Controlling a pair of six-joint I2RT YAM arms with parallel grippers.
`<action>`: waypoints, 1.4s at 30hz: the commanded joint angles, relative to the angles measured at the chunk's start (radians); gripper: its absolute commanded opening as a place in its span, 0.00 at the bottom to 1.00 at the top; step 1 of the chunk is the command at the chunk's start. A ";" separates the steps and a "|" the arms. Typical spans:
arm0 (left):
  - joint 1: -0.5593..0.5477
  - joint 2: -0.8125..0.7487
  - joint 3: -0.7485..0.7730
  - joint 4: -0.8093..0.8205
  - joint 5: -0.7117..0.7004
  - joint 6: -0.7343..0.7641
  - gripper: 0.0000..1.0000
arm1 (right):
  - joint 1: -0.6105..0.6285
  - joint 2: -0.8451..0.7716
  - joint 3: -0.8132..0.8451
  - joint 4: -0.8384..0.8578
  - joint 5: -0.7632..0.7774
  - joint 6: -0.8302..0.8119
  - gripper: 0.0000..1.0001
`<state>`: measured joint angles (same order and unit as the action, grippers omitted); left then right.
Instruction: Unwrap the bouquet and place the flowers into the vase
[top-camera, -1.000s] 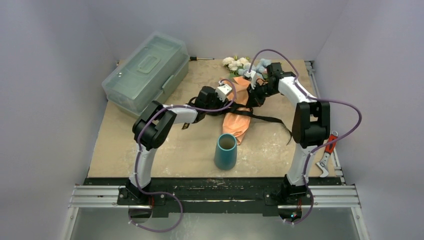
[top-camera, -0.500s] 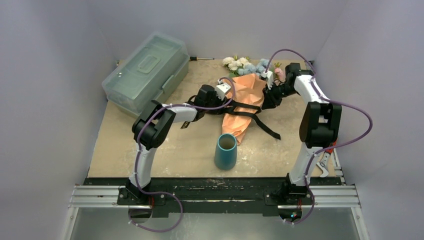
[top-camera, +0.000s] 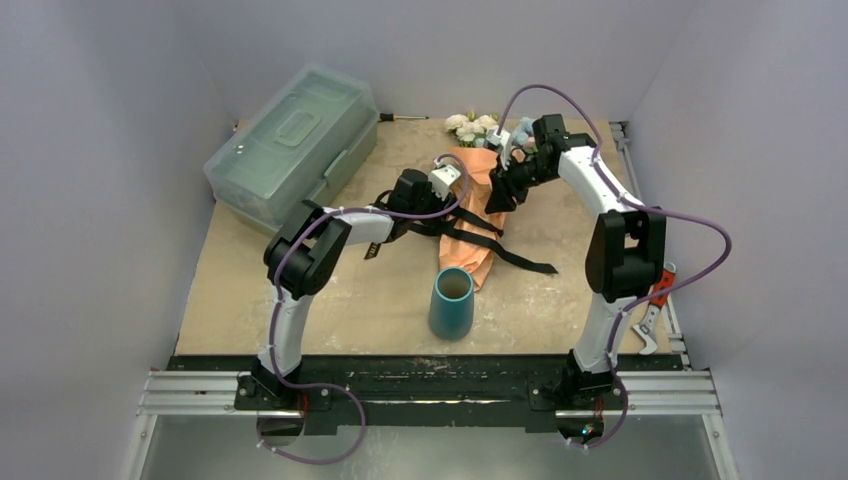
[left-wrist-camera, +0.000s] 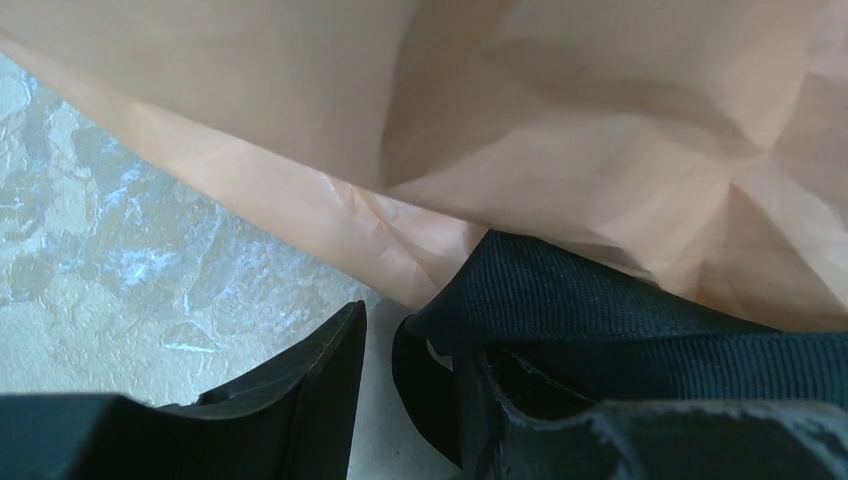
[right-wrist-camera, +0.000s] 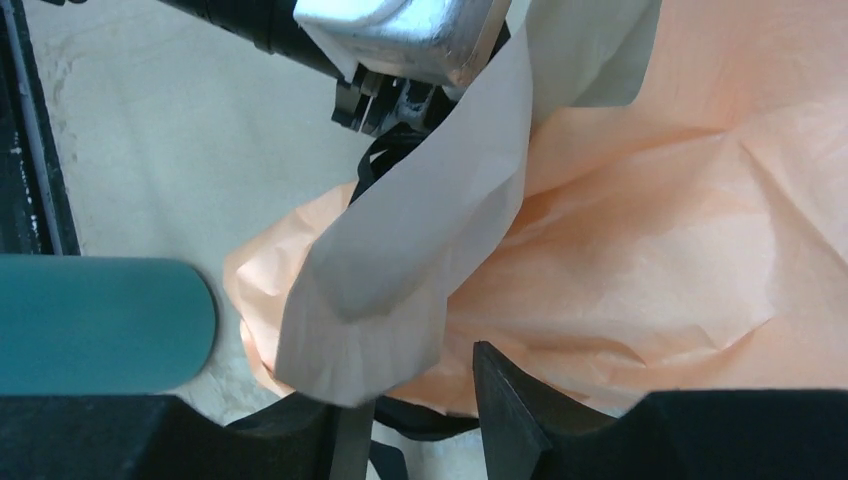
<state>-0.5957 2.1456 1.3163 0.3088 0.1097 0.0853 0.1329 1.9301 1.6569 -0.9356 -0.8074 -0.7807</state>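
Observation:
The bouquet (top-camera: 478, 225) lies on the table in orange paper (right-wrist-camera: 660, 250), its cream and blue flowers (top-camera: 478, 124) pointing to the back. A black ribbon (top-camera: 520, 258) trails loose across it toward the right. My left gripper (top-camera: 440, 208) sits low at the wrap's left side, open, the ribbon (left-wrist-camera: 620, 310) looped over its right finger (left-wrist-camera: 640, 440). My right gripper (right-wrist-camera: 415, 410) hangs open over the wrap's upper part, a tan paper flap (right-wrist-camera: 400, 260) drooping onto its left finger. The teal vase (top-camera: 452, 302) stands upright in front of the bouquet.
A translucent grey-green toolbox (top-camera: 295, 140) fills the back left corner. A red-handled adjustable wrench lies on the right rail, and a thin tool (top-camera: 405, 117) rests by the back wall.
My right gripper pulled the paper out to the right, opened, and swung back left over the bouquet. The wrap folded narrower and the ribbon's tail shifted. The left arm barely moved.

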 joint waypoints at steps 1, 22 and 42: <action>0.000 -0.006 0.030 0.034 0.029 -0.030 0.36 | 0.015 -0.034 0.039 0.077 -0.049 0.089 0.46; 0.006 -0.053 0.002 0.089 0.107 -0.099 0.40 | 0.065 -0.005 0.037 0.123 0.003 0.165 0.52; 0.012 -0.061 -0.008 0.097 0.122 -0.133 0.41 | -0.085 -0.002 0.136 0.005 0.084 0.119 0.56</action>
<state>-0.5911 2.1422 1.3151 0.3546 0.2062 -0.0261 0.1280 2.0029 1.7000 -0.8429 -0.7231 -0.6308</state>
